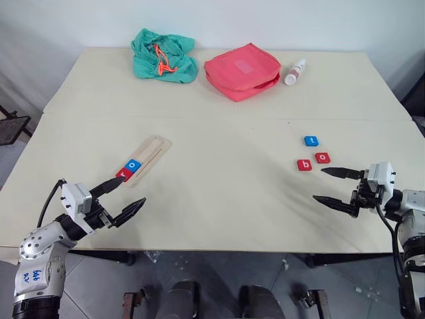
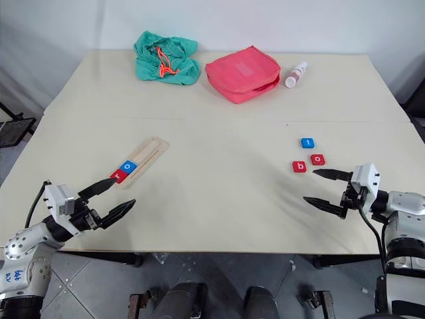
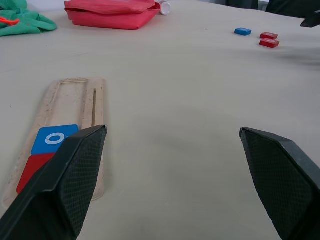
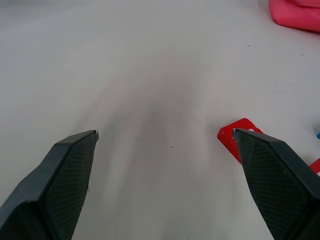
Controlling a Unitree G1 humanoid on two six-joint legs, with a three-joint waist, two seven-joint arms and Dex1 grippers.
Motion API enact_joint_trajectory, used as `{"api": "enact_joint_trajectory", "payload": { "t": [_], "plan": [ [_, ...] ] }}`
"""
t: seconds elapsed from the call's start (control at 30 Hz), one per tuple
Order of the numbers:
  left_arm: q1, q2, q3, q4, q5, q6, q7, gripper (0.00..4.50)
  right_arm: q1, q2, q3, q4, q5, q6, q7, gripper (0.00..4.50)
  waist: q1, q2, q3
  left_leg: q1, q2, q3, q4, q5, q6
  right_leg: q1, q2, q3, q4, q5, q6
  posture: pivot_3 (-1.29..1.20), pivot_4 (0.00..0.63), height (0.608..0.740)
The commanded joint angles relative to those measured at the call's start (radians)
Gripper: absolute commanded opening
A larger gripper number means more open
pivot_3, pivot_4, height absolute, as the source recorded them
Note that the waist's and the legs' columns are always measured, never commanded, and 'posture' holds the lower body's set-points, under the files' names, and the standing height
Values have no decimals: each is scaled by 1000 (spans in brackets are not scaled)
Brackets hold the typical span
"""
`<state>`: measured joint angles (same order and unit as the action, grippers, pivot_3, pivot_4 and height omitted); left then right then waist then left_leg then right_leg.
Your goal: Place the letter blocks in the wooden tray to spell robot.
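The wooden tray (image 1: 149,152) lies slanted on the left half of the table, with a red r block (image 1: 124,174) and a blue o block (image 1: 134,164) at its near end. On the right lie a blue t block (image 1: 311,141), a red o block (image 1: 323,157) and a red b block (image 1: 305,165). My left gripper (image 1: 124,197) stands open just before the tray's near end, holding nothing. My right gripper (image 1: 325,185) is open too, a little nearer than the red b block (image 4: 235,141), with nothing between its fingers.
At the table's far side lie a green cloth bag (image 1: 164,56), a pink zip pouch (image 1: 242,70) and a small white bottle (image 1: 295,72). The table's near edge runs just below both grippers.
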<state>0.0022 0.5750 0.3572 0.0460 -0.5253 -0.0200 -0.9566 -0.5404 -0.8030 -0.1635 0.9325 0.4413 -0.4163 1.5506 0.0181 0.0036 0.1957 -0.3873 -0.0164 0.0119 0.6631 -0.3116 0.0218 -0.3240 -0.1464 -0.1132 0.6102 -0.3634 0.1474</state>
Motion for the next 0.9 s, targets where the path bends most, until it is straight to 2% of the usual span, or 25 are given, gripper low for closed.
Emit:
{"api": "enact_joint_trajectory", "payload": {
  "t": [0.03,0.27,0.5,0.6,0.77,0.9],
  "plan": [
    [-6,1,21,-35,-23,-11,-1,4500,-24,-20,-29,5,0,-25,64,4481,0,0,0,0,0,0,0,0,0,0,0,0,0,0,0,0,150,740],
    [21,15,9,-101,-2,57,73,4500,-49,-9,-24,-9,-13,-12,62,4481,0,0,0,0,0,0,0,0,0,0,0,0,0,0,0,0,150,740],
    [201,61,72,-315,-7,216,176,4500,-78,11,-6,-26,-13,1,64,4481,-13,0,0,0,0,0,0,0,0,0,0,0,-1,0,0,0,150,740],
    [264,50,128,-382,0,265,258,4500,-97,21,14,-14,-18,-9,64,4481,-19,0,0,0,1,0,-1,0,0,0,0,1,-1,0,0,0,150,740],
    [298,68,183,-429,-57,395,305,4500,-116,21,51,-12,-8,-6,64,4481,-18,0,0,0,0,-1,0,0,0,1,0,1,-2,0,0,0,150,740],
    [245,101,165,-410,-29,443,326,4500,-127,25,86,-33,16,9,64,4481,-17,0,0,0,0,-1,0,0,0,1,0,1,-2,0,0,0,150,740]
  ]
}}
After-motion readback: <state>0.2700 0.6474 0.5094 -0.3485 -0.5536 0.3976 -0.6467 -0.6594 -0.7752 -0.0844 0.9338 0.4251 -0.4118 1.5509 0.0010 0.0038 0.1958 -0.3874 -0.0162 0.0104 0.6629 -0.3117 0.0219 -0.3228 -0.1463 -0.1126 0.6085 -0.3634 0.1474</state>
